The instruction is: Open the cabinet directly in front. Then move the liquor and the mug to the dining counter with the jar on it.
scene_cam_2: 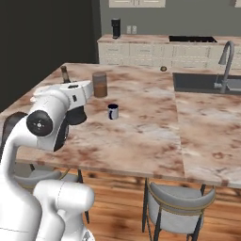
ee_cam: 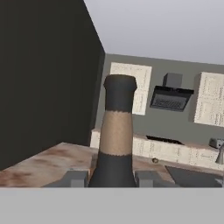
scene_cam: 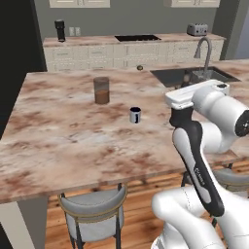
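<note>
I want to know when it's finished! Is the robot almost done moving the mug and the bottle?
Half done. The mug already stands on the dining counter, near the jar. The gripper holds the liquor by its body, over the counter's edge. What is left: setting the bottle down and letting go.

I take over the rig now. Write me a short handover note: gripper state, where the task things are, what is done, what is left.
Gripper: shut on the liquor; in the hand view its fingertips sit on both sides of the bottle's body.
The liquor is at the near edge of the dining counter; whether it rests on the marble or hangs above it cannot be told.
Mug: upright on the dining counter, near the jar but apart from it.
Done: mug delivered.
Left: set the liquor down on the dining counter, open the gripper, and pull the arm back.
</note>
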